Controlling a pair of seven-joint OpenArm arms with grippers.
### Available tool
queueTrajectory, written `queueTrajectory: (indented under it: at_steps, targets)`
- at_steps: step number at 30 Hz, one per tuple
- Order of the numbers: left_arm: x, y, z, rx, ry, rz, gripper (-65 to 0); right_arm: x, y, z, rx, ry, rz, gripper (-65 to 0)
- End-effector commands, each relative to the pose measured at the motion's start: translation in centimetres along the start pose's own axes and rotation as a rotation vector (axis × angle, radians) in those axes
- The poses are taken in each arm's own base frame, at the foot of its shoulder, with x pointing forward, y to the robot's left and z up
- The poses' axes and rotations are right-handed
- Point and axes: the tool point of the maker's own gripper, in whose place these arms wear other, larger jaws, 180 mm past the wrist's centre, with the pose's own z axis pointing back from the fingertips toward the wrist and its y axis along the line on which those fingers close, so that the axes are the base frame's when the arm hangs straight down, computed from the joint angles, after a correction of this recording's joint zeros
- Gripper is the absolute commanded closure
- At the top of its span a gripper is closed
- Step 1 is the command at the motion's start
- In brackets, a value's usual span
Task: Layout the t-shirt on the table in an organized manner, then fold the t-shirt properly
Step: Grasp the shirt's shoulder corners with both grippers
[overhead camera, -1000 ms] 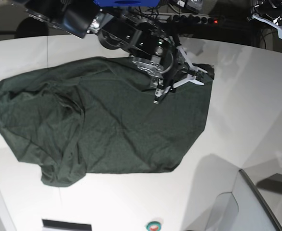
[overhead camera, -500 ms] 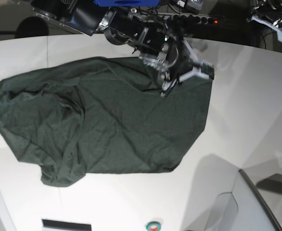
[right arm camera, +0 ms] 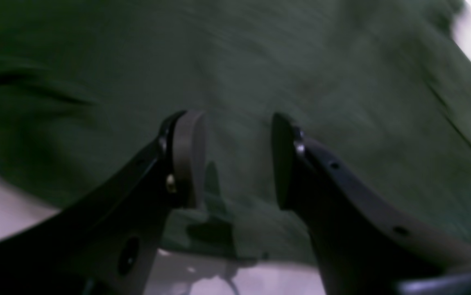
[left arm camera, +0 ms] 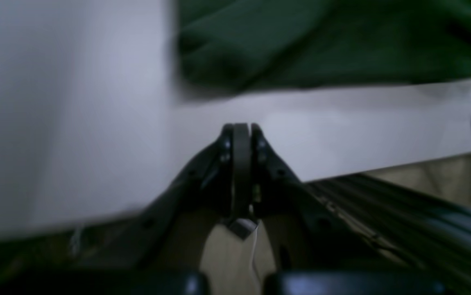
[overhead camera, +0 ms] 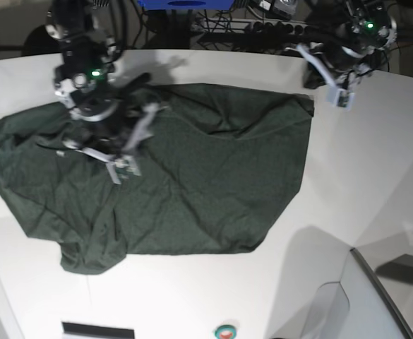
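The half-open right gripper point(overhead camera: 121, 152) is now repositioned over the crumpled dark green t-shirt point(overhead camera: 192, 191); the empty, closed left gripper point(overhead camera: 337, 90) is brought nearer, so spreading is judged unfinished.

Dark green short-sleeved t-shirt point(overhead camera: 206, 183) of soft, thin, matt cloth, lying in shallow creases, its weave faintly speckled in the base view; large white table point(overhead camera: 361, 162), smooth with a dull satin sheen, carrying soft shadows toward 5 o'clock of the cloth. Right gripper point(right arm camera: 235, 159): black matt plastic fingers point(right arm camera: 334, 192) with flat, smooth grey pads and small bright metal screws. Left gripper point(left arm camera: 240, 135): the same dark matt plastic, pads pressed together
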Motion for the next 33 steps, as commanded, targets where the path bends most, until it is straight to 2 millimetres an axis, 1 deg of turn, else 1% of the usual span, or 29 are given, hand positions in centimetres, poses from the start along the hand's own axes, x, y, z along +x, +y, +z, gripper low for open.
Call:
queueTrajectory:
  at_steps: [1, 4, 6, 7, 9, 13, 15, 18, 20, 24, 30, 33]
  targets:
    - [1.0, -0.3, 0.3, -0.009, -0.033, -0.021, 0.0, 0.6, -0.4, 0.4, -0.006, -0.029, -0.027, -24.2]
    - [2.1, -1.2, -0.1, -0.031, -0.057, -0.050, 0.0, -1.1, -2.1, 0.6, -0.052, 0.009, -0.055, -24.2]
    - [3.8, -2.2, -0.2, -0.059, -0.139, -0.070, -0.8, -1.9, -2.9, 0.7, -0.067, 0.029, -0.061, -24.2]
    - [4.5, -2.5, -0.1, -0.067, -0.178, -0.097, -4.9, -2.4, -3.2, 0.8, -0.065, 0.039, -0.057, -24.2]
    - [5.4, -3.1, -0.2, -0.073, -0.204, -0.207, -10.5, -2.9, -3.4, 0.9, -0.053, 0.050, -0.047, -24.2]
    - [6.3, -2.4, -0.5, 0.036, -0.159, -0.445, -19.9, -4.0, -4.8, 1.2, -0.076, 0.074, -0.055, -24.2]
    - [6.4, -1.8, -0.4, 0.080, -0.121, -0.555, -25.3, -4.2, -5.1, 1.2, -0.085, 0.079, -0.059, -24.2]
    - [5.9, -0.4, -0.3, 0.145, -0.056, -0.663, -35.4, -4.2, -5.1, 1.3, -0.085, 0.080, -0.059, -24.2]
    - [5.5, -0.1, -0.4, 0.161, -0.031, -0.693, -38.7, -4.4, -5.0, 1.3, -0.083, 0.084, -0.060, -24.2]
    - [5.1, -0.1, -0.4, 0.158, -0.018, -0.699, -36.5, -4.5, -4.8, 1.3, -0.073, 0.085, -0.069, -24.2]
    - [5.0, 0.3, -0.4, 0.161, -0.010, -0.713, -30.1, -4.0, -3.4, 1.3, 0.008, 0.049, -0.171, -24.2]
    - [4.2, 0.7, -0.9, 0.153, 0.017, -0.707, -29.5, -4.0, -3.2, 1.3, 0.018, 0.048, -0.183, -24.2]
